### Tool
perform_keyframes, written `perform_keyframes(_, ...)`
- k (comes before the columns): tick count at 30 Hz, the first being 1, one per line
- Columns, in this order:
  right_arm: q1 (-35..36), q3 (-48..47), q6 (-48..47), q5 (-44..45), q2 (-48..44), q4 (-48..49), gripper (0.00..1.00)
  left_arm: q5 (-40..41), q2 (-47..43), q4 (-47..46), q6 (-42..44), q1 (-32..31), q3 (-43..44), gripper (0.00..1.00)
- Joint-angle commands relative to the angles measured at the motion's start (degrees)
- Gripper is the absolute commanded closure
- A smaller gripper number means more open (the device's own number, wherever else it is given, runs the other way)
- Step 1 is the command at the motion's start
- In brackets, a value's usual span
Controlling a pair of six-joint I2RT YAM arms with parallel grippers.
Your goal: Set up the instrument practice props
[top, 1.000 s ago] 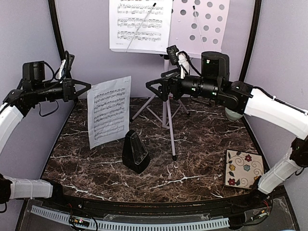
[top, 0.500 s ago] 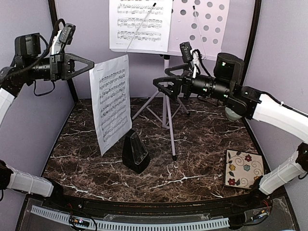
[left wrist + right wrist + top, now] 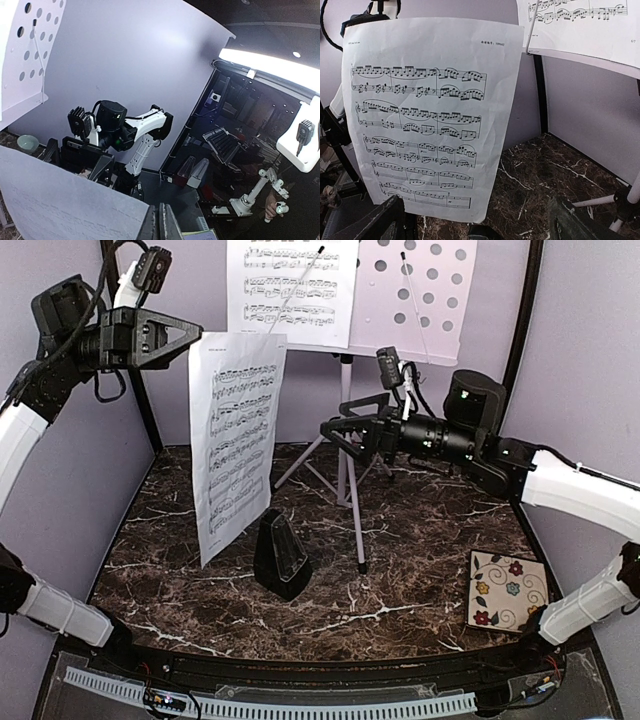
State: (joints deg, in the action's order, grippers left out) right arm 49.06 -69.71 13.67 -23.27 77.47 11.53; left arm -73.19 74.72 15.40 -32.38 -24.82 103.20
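The first sheet [image 3: 290, 295] is on the stand [image 3: 430, 290]; the second sheet [image 3: 235, 440] hangs unplaced, pinched by the left hand [image 3: 197, 333], the right hand [image 3: 335, 420] spread.

Metronome [image 3: 281, 558] before stand [image 3: 415, 295]; sheet [image 3: 237, 440] just left, perhaps touching; tile [image 3: 508, 592] right.

I am holding my left arm high, well to the left of the music stand [image 3: 356, 520], wrist level. My left gripper [image 3: 196, 336] is pointing toward the stand, its fingers pinching the top corner of a music sheet [image 3: 235, 440]. I am reaching my right arm in from the stand's right, crossing in front of its pole, with my right gripper [image 3: 335, 427] gaping wide and gripping nothing.
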Motion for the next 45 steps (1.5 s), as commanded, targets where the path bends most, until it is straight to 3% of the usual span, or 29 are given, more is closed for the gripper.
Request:
perform_keyframes(1,-1.06,1.77,3.12,-2.36,-0.7,9.15,0.0,-3.27,1.38,-7.0,-5.78,-1.32,4.43,1.0)
perform_keyframes(5,-3.08,-0.42,6.26,-6.33,3.41,12.96,0.0,-3.16,2.49,-8.51,-7.88,-3.36,5.02,1.0)
perform_keyframes(9,-6.05,-3.24,15.79,-14.02,9.08,21.37,0.0,-2.87,4.55,-8.61,-9.06,-5.44,7.65,1.0)
perform_keyframes(19,-6.26,-6.89,26.7,-21.81,15.28,33.82,0.03,-2.31,9.22,-7.06,-8.39,-8.48,13.19,1.0)
perform_keyframes(30,-6.26,-7.07,30.75,-24.04,13.32,35.48,0.55,-1.6,10.79,-7.91,-7.61,-8.84,13.62,1.0)
perform_keyframes(32,-6.26,-6.62,29.54,-24.01,11.04,33.09,0.7,0.35,10.93,-3.8,-3.83,-8.79,14.57,1.0)
perform_keyframes(33,-6.28,-6.42,28.58,-23.61,10.16,31.48,0.83,1.94,11.04,-0.58,-0.98,-8.76,15.33,1.0)
perform_keyframes(35,-6.33,-5.62,25.96,-22.05,8.01,27.91,1.0,6.97,11.68,8.03,6.27,-8.76,18.15,1.0)
perform_keyframes(38,-6.47,-2.81,22.26,-17.2,3.96,23.73,1.0,14.79,12.44,16.94,13.96,-8.76,20.7,1.0)
perform_keyframes(42,-6.67,-1.33,15.63,-11.36,-1.08,15.99,1.0,27.18,10.95,19.09,19.19,-8.76,19.51,0.98)
perform_keyframes(45,-6.69,-1.43,10.83,-8.43,-4.38,10.49,1.0,34.78,9.48,17.76,21.87,-8.75,16.81,0.8)
